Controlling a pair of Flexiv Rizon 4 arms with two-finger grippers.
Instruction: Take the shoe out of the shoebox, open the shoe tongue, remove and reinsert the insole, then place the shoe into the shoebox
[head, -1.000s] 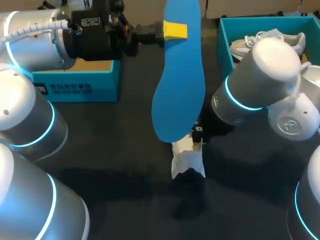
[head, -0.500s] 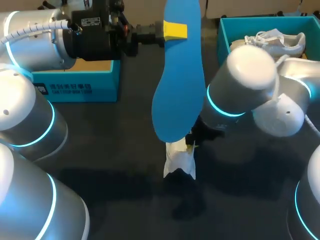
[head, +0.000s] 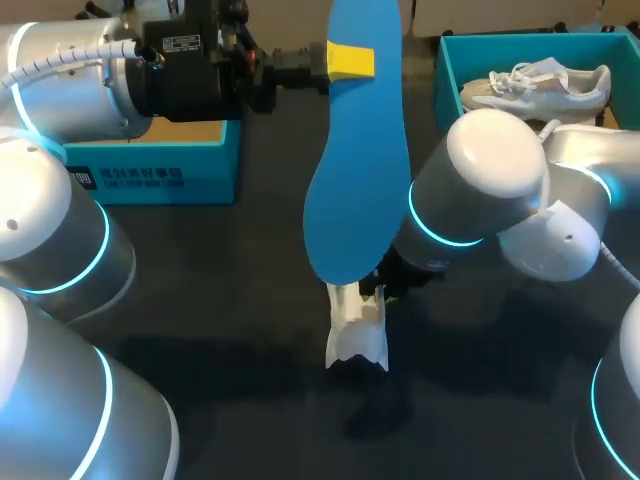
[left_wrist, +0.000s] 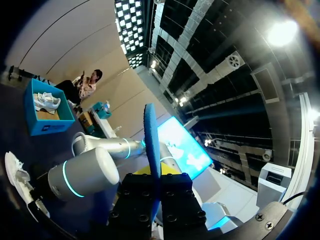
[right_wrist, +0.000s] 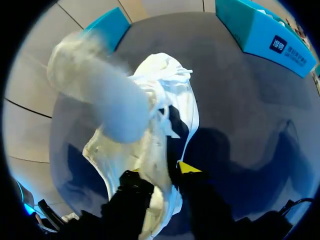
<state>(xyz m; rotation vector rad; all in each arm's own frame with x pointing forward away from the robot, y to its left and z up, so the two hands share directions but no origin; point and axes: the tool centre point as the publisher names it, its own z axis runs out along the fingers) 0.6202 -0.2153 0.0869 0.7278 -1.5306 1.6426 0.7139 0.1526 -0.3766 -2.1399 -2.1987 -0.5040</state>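
Leftward across the worktop (head: 250, 330) is where the white shoe (head: 356, 335) has slid over the last second, carried by the right arm, whose elbow has swung the same way and uncovered the shoebox (head: 450, 90) behind it. The shoe now rests on the dark surface near its middle, below the wide end of the insole (head: 355, 180). The right end effector (right_wrist: 160, 180) is pinching the shoe's upper edge: in the right wrist view white fabric and laces bunch between the black finger and the yellow-tipped one. A pale blurred shape lies across the shoe there, and I cannot tell what it is.

The blue insole is held level and well clear of the surface, gripped near its narrow end by the left end effector (head: 350, 60), whose fingers are pressed onto it from both sides.

A second shoe (head: 540, 85) lies inside the shoebox at the far right. Another teal box (head: 160, 175) sits at the far left, under the left arm.
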